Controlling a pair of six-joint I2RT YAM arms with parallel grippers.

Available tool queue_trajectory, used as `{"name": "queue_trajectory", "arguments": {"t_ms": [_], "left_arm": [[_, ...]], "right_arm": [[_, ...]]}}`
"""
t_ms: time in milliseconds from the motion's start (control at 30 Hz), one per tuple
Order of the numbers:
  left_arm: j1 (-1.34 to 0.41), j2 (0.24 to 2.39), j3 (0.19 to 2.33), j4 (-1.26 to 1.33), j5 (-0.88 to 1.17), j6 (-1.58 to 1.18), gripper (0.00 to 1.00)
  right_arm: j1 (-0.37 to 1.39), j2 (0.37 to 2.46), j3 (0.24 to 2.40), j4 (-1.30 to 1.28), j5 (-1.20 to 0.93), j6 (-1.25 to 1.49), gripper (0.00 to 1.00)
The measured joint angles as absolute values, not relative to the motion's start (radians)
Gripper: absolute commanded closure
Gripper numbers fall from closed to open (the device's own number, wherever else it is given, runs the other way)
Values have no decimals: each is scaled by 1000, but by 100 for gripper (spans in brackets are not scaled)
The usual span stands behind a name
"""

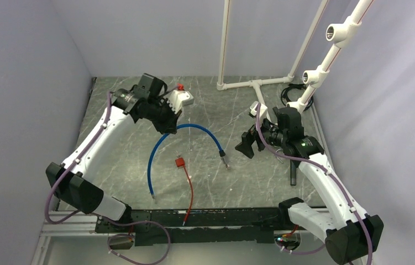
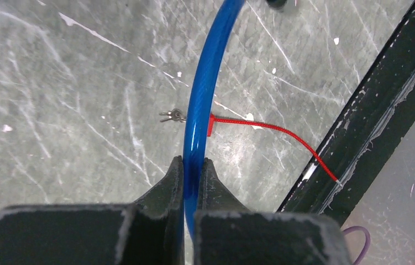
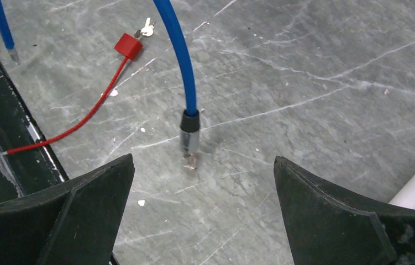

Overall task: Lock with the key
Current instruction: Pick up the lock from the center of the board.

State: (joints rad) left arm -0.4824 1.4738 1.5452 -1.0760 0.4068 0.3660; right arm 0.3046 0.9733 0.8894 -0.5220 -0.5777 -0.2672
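Blue cable (image 1: 156, 148) arches over grey marbled table (image 1: 216, 113). Top of arch pinched in left gripper (image 2: 193, 165), jaws pressed onto cable from both sides. Key (image 3: 147, 27), tiny and silver, lies flat on table just beside red padlock body on end of red cord (image 3: 78, 124), inside span of arch in top view. Right gripper (image 3: 203, 160) spread wide, holding nothing, close to cable's metal end plug (image 3: 189, 141), which points tip-down at table. Key apart from both grippers.
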Motion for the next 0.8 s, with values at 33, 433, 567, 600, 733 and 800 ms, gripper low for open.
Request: {"name": "queue_trajectory", "arguments": {"t_ms": [33,433,567,600,733,800], "left_arm": [[-471,1469,1565,-1092,414,382,100],[-385,1439,1724,-1168,485,469,100],[-385,1426,1739,-1170,507,475,100],[-385,1426,1745,-1170,512,475,100],[-385,1426,1776,-1171,538,474,100],[-385,1426,1790,-1171,549,473,100]], "right_arm": [[305,978,896,-523,-587,-267,0],[411,1015,904,-516,-596,-224,0],[456,1088,941,-500,-553,-197,0],[467,1106,950,-491,-530,-184,0],[507,1153,979,-455,-437,-152,1],[525,1168,997,-445,-414,-153,2]]}}
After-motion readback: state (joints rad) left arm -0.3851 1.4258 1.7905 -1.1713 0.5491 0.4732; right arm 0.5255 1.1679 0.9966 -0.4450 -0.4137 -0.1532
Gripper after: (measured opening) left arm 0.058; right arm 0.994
